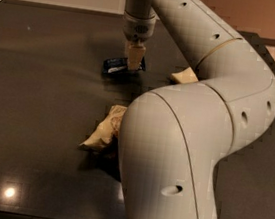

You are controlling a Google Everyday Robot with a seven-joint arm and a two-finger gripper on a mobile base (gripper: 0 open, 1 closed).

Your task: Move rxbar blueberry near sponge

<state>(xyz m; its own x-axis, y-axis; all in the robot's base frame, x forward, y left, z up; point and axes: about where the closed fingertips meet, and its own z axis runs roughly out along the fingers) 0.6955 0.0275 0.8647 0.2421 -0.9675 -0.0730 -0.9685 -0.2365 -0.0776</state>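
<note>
The rxbar blueberry [115,65], a small dark navy bar with a white end, hangs slightly above the dark table with its shadow beneath it. My gripper [134,63] points straight down at the bar's right end and is shut on it. The sponge [183,77], a pale cream block, lies on the table to the right of the bar. It is partly hidden behind my arm. A short gap of bare table separates the bar and the sponge.
A crumpled brown-and-cream snack bag [104,130] lies nearer the camera, partly behind my large arm elbow [182,152], which fills the right foreground. The dark table [38,98] stretches to the left. Its far edge meets a pale wall.
</note>
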